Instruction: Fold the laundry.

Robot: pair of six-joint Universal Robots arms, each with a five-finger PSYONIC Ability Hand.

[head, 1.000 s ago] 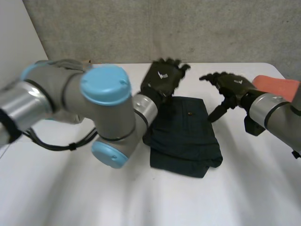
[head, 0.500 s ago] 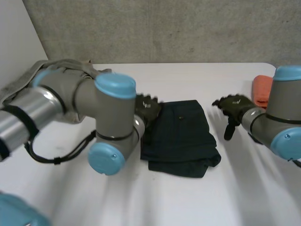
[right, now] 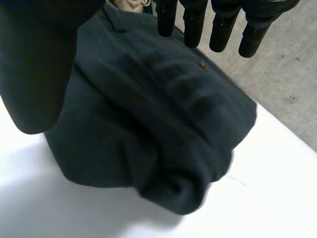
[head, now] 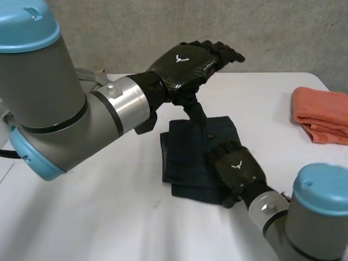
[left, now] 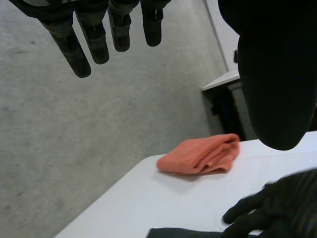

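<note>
The dark green folded fabric garment [head: 187, 155] lies flat at the middle of the white bench [head: 109, 217]. The left robot hand [head: 187, 62] hangs well above the garment's far edge with its fingers [left: 79, 47] straight and spread apart, holding nothing. The right robot hand [head: 238, 169] sits over the garment's near right corner. In the right wrist view its fingers [right: 220, 29] are straight and apart, clamped on nothing. An orange folded terry towel [head: 321, 114] lies at the bench's far right edge, well apart from the garment. A beige crumpled cloth [head: 91, 75] lies behind the left arm.
</note>
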